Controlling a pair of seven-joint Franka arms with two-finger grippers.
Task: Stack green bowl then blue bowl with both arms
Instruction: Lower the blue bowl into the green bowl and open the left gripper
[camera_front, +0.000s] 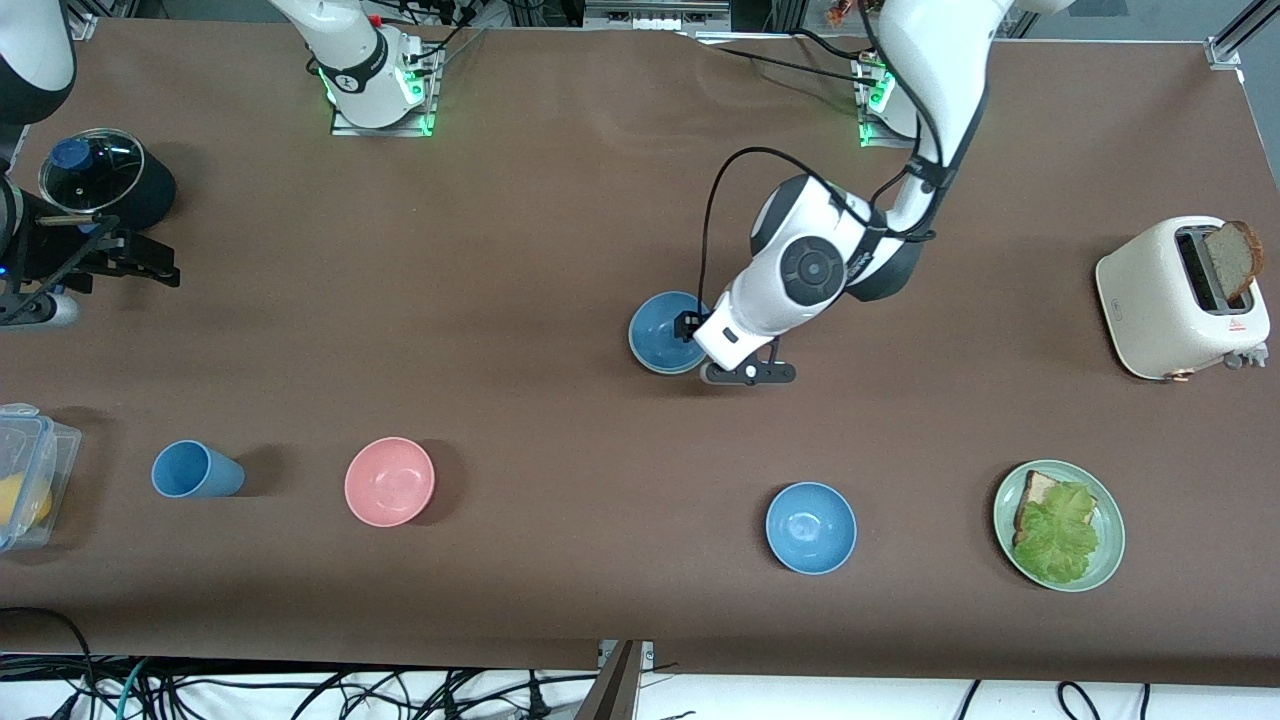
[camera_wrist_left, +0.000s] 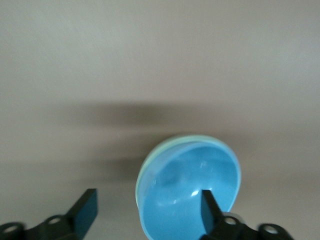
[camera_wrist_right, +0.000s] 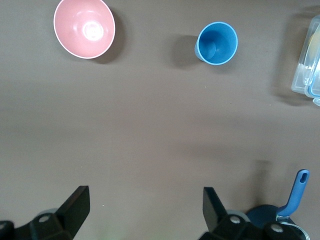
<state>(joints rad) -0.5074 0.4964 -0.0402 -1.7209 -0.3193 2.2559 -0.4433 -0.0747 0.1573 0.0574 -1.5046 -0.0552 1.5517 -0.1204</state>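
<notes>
Only the left wrist view shows the green bowl (camera_wrist_left: 150, 167) rimming the blue bowl (camera_wrist_left: 192, 192) under the spread left gripper (camera_wrist_left: 147, 207).

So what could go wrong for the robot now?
The left gripper is open, with one finger above the blue bowl, which sits nested in the green bowl. Moving down carelessly could catch the rim and tip or drag the stack. There is also a second blue bowl nearer the front camera, easy to mix up with it. The right gripper waits open above the table, near the lidded pot.
</notes>
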